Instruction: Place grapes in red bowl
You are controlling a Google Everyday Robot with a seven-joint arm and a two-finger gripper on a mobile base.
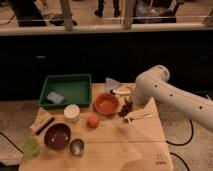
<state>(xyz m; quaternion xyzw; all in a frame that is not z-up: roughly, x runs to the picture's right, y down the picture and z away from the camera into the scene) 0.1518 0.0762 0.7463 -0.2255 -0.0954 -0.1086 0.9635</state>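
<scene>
pincer [128, 106] blurred, arm [200, 107] cut off right

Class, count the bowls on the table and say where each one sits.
2. The red bowl is mid-table, just left of the hand, which is shut on the grapes. The maroon bowl is front left, beside the metal cup. None looks hidden.

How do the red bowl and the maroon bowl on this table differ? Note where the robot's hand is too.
The red bowl is bright orange-red; the maroon bowl is dark. The red bowl sits mid-table beside the hand, which is shut on the grapes; the maroon bowl sits at the near left, by the metal cup. Both are round and look empty.
</scene>
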